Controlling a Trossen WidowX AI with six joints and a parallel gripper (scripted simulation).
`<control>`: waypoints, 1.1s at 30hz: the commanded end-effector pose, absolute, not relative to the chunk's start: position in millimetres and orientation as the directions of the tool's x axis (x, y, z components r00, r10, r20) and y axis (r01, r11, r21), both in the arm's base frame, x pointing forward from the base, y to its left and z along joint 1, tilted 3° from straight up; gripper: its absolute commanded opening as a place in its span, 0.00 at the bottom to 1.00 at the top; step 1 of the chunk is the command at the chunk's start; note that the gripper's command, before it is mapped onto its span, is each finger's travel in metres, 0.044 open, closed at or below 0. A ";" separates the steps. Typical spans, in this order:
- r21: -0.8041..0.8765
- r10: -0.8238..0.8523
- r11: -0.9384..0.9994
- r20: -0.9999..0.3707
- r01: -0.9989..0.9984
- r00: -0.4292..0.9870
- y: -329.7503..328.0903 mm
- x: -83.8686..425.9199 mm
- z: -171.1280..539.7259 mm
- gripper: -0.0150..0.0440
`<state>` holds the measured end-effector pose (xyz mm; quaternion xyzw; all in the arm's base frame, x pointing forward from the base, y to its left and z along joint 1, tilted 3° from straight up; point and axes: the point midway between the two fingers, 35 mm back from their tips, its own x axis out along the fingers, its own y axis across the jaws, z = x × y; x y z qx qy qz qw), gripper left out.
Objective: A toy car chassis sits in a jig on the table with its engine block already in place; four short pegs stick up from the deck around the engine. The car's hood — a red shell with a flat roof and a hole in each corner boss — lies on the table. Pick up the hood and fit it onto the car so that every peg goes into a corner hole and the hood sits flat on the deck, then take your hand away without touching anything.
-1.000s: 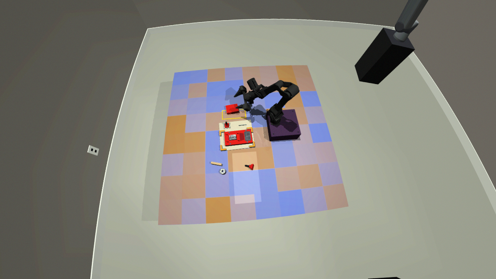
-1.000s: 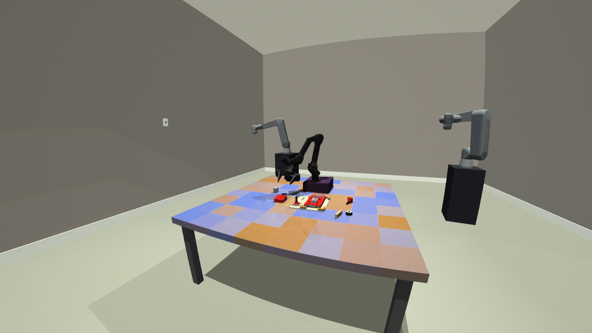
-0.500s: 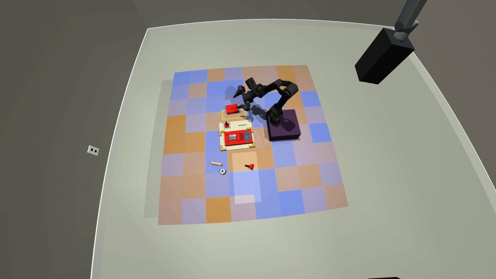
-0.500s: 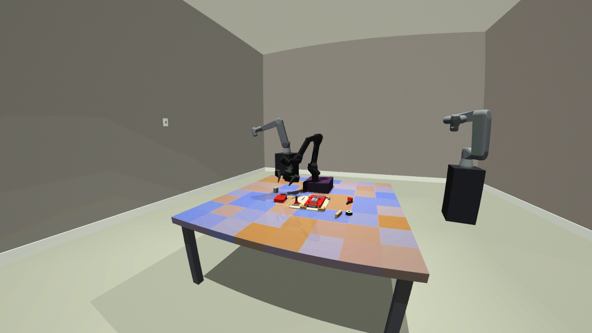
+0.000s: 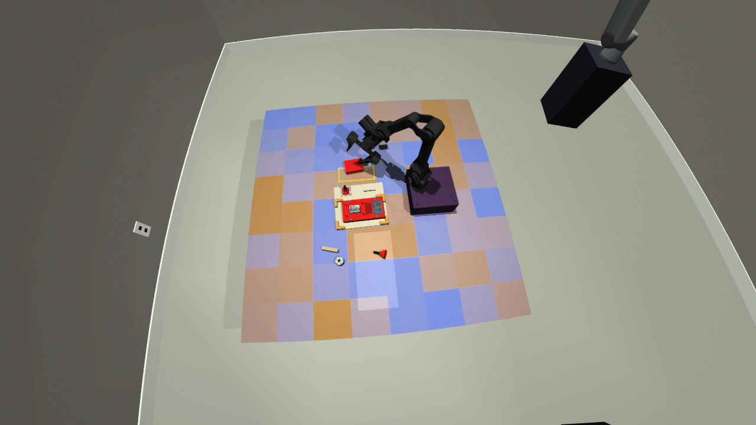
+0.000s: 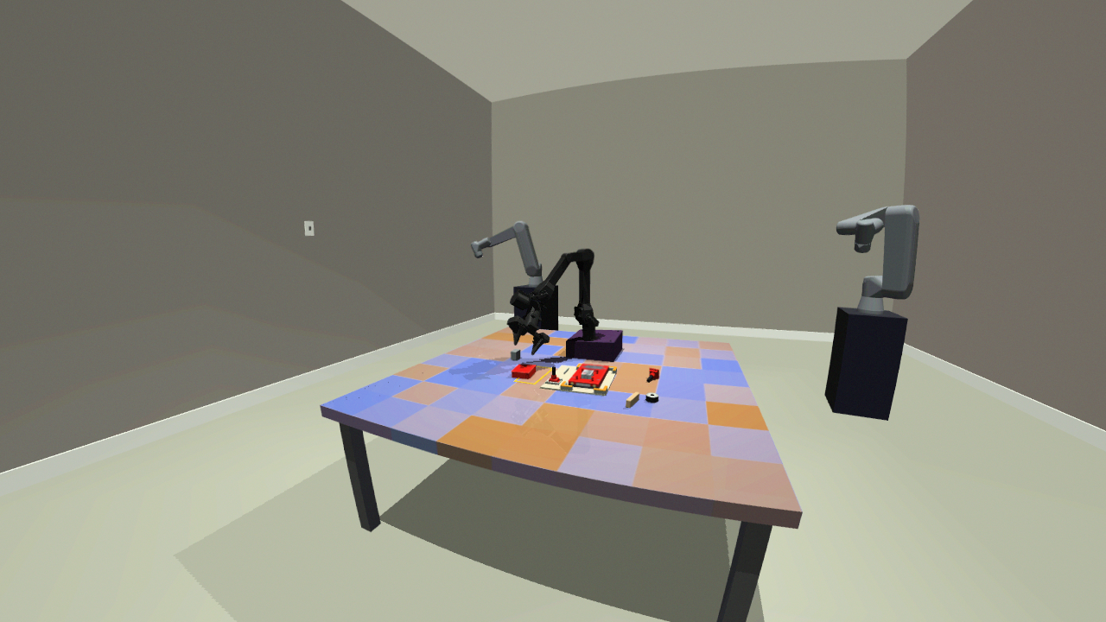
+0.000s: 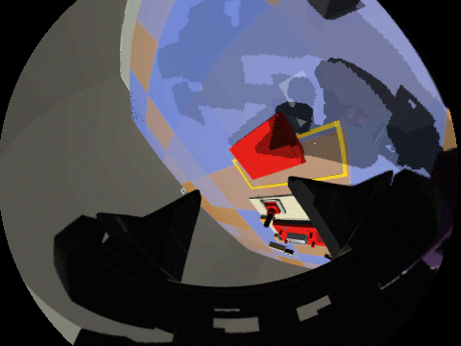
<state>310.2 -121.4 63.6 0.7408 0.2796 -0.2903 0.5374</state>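
The red hood (image 5: 351, 166) (image 6: 523, 371) (image 7: 261, 156) lies on the table beside the jig, partly over a yellow outline, with a flat red face up. My gripper (image 5: 352, 156) (image 6: 524, 348) (image 7: 245, 187) is wide open and empty, above the table near the hood and tilted. The jig (image 5: 357, 191) (image 7: 294, 206) is cream with orange corners. It holds the red chassis (image 5: 368, 208) (image 6: 577, 381), whose grey engine block (image 5: 354, 208) (image 6: 587, 372) (image 7: 297, 238) sits on the deck. The pegs are small; one finger hides part of the chassis in the wrist view.
A red part with a black upright stick (image 5: 345, 190) (image 6: 553, 377) stands on the jig's hood side. A grey block (image 5: 383, 146) (image 6: 516, 355) is behind the gripper. A wooden bar (image 5: 329, 248), a wheel (image 5: 335, 261) and another red-and-black part (image 5: 383, 254) lie beyond the chassis.
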 end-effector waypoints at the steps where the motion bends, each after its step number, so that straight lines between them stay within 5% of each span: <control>1: 0.624 0.095 -0.059 -0.774 0.779 0.626 -122.1 316.7 62.6 1.00; 10: 0.459 0.080 0.482 -0.871 0.747 0.484 -118.8 329.1 58.5 1.00; 19: 0.186 0.041 0.879 -0.947 0.440 0.319 -116.3 335.6 56.5 1.00; 33: -0.071 -0.053 0.954 -0.996 -0.292 0.070 -114.3 338.5 60.3 1.00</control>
